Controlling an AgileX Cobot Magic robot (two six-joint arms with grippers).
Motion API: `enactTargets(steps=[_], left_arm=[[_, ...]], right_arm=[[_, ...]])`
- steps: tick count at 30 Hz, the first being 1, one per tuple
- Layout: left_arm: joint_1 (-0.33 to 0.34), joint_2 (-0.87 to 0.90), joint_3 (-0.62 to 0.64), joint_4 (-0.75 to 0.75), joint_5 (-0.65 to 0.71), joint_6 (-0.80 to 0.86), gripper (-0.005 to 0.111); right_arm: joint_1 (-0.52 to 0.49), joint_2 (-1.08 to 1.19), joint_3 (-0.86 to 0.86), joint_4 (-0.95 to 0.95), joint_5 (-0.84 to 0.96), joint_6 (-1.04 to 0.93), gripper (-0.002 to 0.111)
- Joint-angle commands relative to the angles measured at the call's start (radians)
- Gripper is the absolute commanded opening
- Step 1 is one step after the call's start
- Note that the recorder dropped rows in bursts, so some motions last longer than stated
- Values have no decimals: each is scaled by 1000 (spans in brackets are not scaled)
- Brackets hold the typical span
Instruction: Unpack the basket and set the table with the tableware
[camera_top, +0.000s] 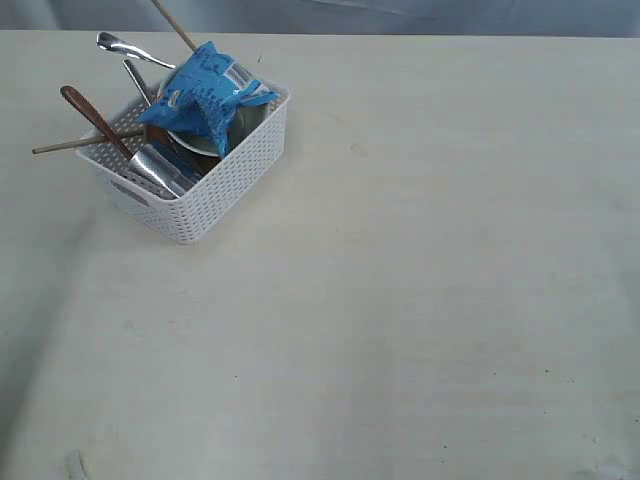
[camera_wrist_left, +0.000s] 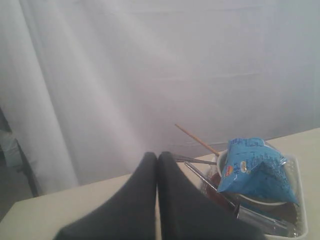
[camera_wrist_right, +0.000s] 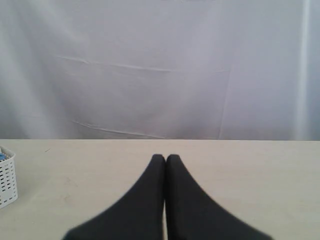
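Basket: white perforated basket (camera_top: 215, 190) on table (camera_top: 420, 300), at 10 o'clock in exterior view, packed full
Contents: blue snack packet (camera_top: 205, 95) on top; steel cup (camera_top: 160, 168) lying at packet's 7 o'clock; wooden spoon (camera_top: 92, 115) and chopstick (camera_top: 80, 145) poking out toward 9 o'clock
Left gripper (camera_wrist_left: 157, 157): fingers pressed together, holding nothing
Right gripper (camera_wrist_right: 165, 159): fingers pressed together, holding nothing

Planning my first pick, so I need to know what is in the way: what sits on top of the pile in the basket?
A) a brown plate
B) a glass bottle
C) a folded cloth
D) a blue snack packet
D: in the exterior view the blue snack packet lies across the top of the things in the basket, covering most of them.
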Motion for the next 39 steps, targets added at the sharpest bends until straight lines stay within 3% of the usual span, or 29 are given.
enactTargets(steps=[1, 16, 29, 33, 36, 39], left_arm=[[-2, -7, 4, 5, -5, -4, 0], [-2, -7, 4, 19, -12, 2, 0], [-2, -7, 4, 3, -368, -28, 0], [-2, -7, 4, -103, -393, -901, 0], [-2, -7, 4, -103, -391, -979, 0], [-2, -7, 4, -105, -392, -1175, 0]], right_arm=[[-6, -7, 2, -1, -7, 2, 0], [-6, -7, 2, -1, -7, 2, 0], [-6, -7, 2, -1, -7, 2, 0], [-6, -7, 2, -1, -7, 2, 0], [-6, -7, 2, -1, -7, 2, 0], [-6, -7, 2, -1, -7, 2, 0]])
